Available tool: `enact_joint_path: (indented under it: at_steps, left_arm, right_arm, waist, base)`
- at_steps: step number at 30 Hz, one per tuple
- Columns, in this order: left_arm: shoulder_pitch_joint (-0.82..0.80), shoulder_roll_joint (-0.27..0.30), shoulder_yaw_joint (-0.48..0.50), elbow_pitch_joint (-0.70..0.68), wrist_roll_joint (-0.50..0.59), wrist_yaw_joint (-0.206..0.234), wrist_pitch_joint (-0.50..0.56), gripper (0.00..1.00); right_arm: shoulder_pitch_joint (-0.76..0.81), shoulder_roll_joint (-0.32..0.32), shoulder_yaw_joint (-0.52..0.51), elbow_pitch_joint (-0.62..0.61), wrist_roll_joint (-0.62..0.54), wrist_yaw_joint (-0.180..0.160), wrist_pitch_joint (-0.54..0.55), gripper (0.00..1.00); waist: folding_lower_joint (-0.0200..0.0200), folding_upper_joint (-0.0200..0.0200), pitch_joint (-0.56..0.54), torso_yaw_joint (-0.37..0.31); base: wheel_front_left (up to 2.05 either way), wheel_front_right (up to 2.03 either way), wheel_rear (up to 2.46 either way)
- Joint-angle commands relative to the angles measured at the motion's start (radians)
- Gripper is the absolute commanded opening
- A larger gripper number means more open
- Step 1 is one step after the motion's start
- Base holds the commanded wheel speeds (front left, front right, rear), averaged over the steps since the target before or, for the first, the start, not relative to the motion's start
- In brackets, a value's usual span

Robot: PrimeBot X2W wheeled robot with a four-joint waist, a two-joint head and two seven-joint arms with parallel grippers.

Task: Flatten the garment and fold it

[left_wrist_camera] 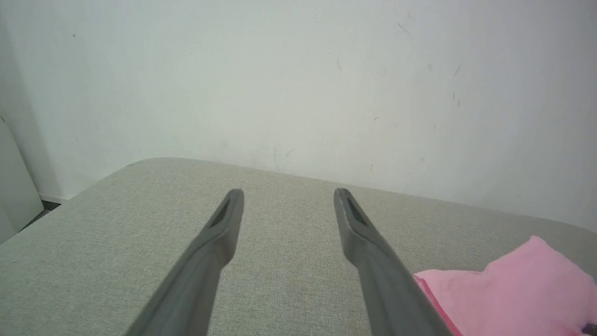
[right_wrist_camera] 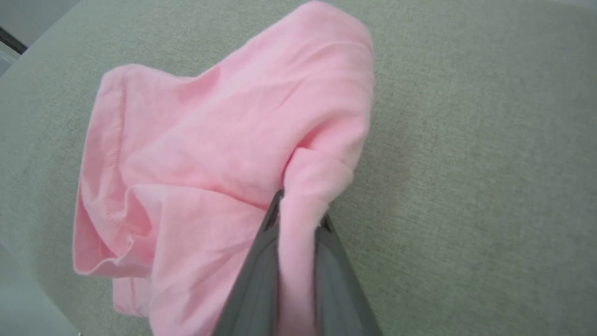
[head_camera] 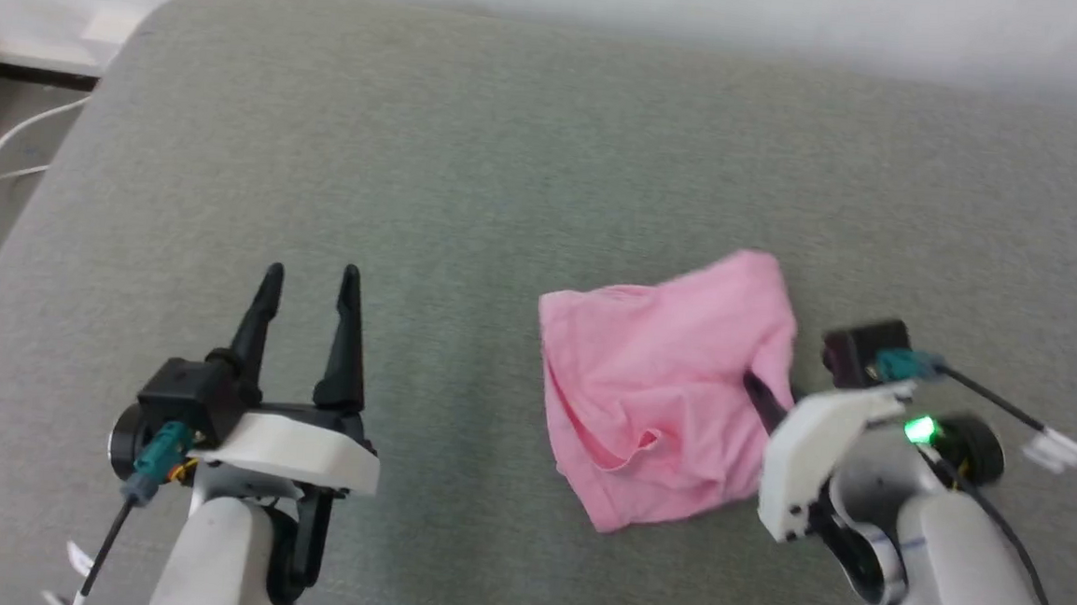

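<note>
The garment (head_camera: 664, 385) is a crumpled bright-pink cloth lying on the grey-green cushion (head_camera: 471, 177), right of centre. My right gripper (head_camera: 759, 391) reaches into its right edge. In the right wrist view its two dark fingers are closed on a fold of the garment (right_wrist_camera: 210, 154), with pink cloth pinched between the right gripper (right_wrist_camera: 298, 219) tips. My left gripper (head_camera: 310, 284) hovers over bare cushion well to the left of the cloth, open and holding nothing. In the left wrist view the left gripper (left_wrist_camera: 287, 196) points at the wall, with a corner of the garment (left_wrist_camera: 517, 289) at the lower right.
The cushion's rounded corner (head_camera: 143, 35) lies at the far left, with floor and a white cable (head_camera: 15, 149) beyond it. A pale wall (left_wrist_camera: 298, 84) runs along the cushion's far edge. A black cable (head_camera: 1018, 416) trails from my right wrist.
</note>
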Motion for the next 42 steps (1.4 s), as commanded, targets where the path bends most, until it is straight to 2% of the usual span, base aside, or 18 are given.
enact_joint_path:
  at_steps: [1,4,10,16,22,30,38,42]
  left_arm:
    - [0.005,-0.001,0.009,-0.009,0.012,0.005,-0.005,1.0]
    - [-0.002,-0.001,0.025,-0.024,0.023,0.003,-0.005,1.0]
    - [-0.041,-0.001,0.054,-0.049,0.053,-0.013,-0.005,1.0]
    - [-0.084,0.002,0.064,-0.073,0.088,-0.036,-0.005,1.0]
    - [-0.138,0.03,0.055,-0.084,0.126,-0.052,-0.005,1.0]
    - [-0.205,0.076,0.029,-0.11,0.164,-0.062,-0.005,1.0]
    - [-0.245,0.093,0.008,-0.117,0.172,-0.065,-0.005,1.0]
    - [-0.253,0.09,0.001,-0.115,0.17,-0.062,-0.005,1.0]
  right_arm:
    - [-0.029,0.0,0.015,-0.016,-0.032,-0.001,0.01,0.0]
    - [-0.085,-0.037,0.071,-0.043,-0.108,-0.001,0.038,0.0]
    - [-0.206,-0.17,0.129,-0.041,-0.186,-0.001,0.052,0.0]
    - [-0.3,-0.261,0.072,0.04,-0.224,-0.001,0.011,0.0]
    - [-0.379,-0.295,-0.018,0.179,-0.262,-0.001,-0.062,0.0]
    - [-0.503,-0.315,-0.16,0.347,-0.333,-0.001,-0.186,0.0]
    - [-0.601,-0.352,-0.291,0.478,-0.438,-0.001,-0.266,0.0]
    - [-0.625,-0.361,-0.376,0.502,-0.508,-0.001,-0.292,0.0]
  waist:
    - [0.0,-0.0001,0.018,-0.058]
    - [0.0,-0.0001,0.037,-0.118]
    - [0.0,-0.0001,0.099,-0.244]
    - [0.0,-0.0001,0.181,-0.36]
    - [0.0,-0.0001,0.278,-0.447]
    - [0.0,-0.0001,0.395,-0.478]
    - [0.0,-0.0001,0.452,-0.448]
    - [0.0,-0.0001,0.459,-0.425]
  base:
    - [0.0,0.0,0.0]
    - [0.0,0.0,0.0]
    - [0.0,0.0,0.0]
    - [0.0,0.0,0.0]
    - [0.0,0.0,0.0]
    - [0.0,0.0,0.0]
    - [0.0,0.0,0.0]
    - [0.0,0.0,0.0]
